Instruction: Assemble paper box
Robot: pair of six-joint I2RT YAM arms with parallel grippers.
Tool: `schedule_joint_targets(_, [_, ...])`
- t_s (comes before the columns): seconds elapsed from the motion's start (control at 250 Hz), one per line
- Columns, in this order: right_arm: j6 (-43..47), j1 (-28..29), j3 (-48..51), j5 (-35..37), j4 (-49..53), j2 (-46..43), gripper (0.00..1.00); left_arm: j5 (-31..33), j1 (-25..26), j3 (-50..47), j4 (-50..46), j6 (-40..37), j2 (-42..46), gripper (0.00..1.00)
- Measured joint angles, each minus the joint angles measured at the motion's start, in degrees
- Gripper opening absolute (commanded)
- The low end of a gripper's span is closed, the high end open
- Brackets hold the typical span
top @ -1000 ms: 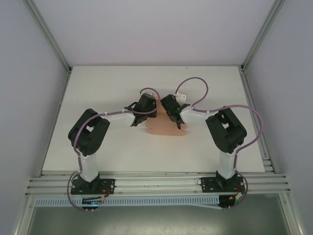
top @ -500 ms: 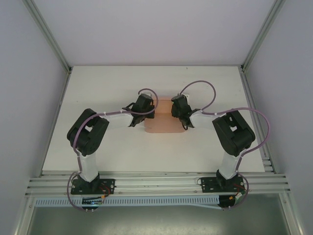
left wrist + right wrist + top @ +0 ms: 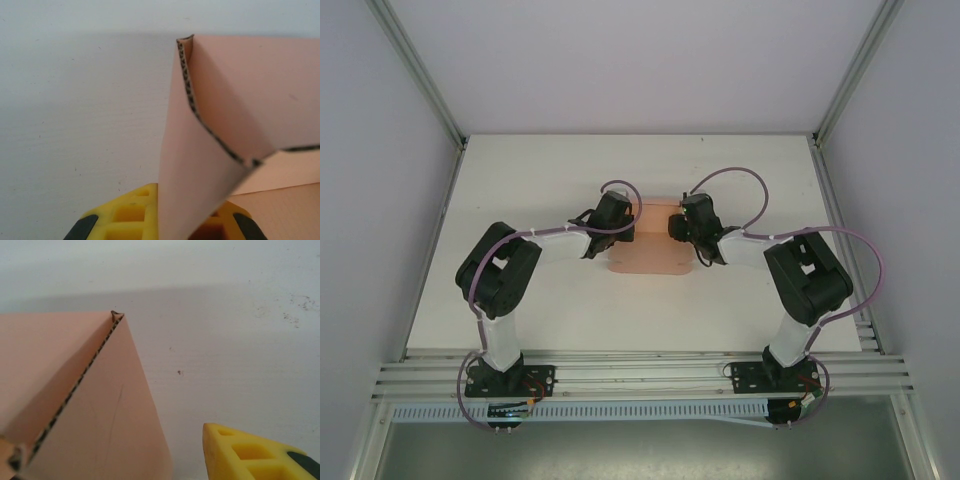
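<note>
Resting at the middle of the table [image 3: 520, 190], the paper box [image 3: 645, 255] is pinched by one raised wall in the closed left gripper [image 3: 169, 222], probably to steady it, while the right gripper [image 3: 677, 228] is parted beside the opposite wall, gripping nothing.

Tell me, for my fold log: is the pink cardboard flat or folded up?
Partly folded. The cardboard has panels standing up at a corner, one pinched in the left gripper.

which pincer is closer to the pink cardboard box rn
Left. The left pincer is clamped on a raised wall of the cardboard box; the right pincer sits open beside it, not touching.
</note>
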State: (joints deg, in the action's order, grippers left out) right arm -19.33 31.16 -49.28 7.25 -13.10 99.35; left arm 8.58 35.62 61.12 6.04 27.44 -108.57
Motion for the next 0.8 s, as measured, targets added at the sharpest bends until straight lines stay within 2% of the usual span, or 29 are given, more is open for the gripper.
schedule_joint_targets(0.408, [-0.11, -1.84, -0.20, -6.43, -3.28, 1.97, 0.38, -0.22, -0.50, -0.02, -0.48, -0.04, 0.02, 0.00])
schedule_joint_targets(0.683, [-0.92, -3.32, -0.28, -10.73, -4.72, 2.78, 0.39, -0.50, -0.59, -0.02, -0.33, -0.04, 0.02, 0.00])
schedule_joint_targets(0.739, [-0.92, -3.37, -0.72, -11.02, -4.68, 3.15, 0.35, -0.48, -0.66, -0.02, -0.39, -0.04, 0.02, 0.00])
schedule_joint_targets(0.803, [-0.90, -3.37, -1.29, -11.41, -4.57, 3.48, 0.35, -0.39, -0.76, -0.02, -0.46, -0.04, 0.02, 0.00])
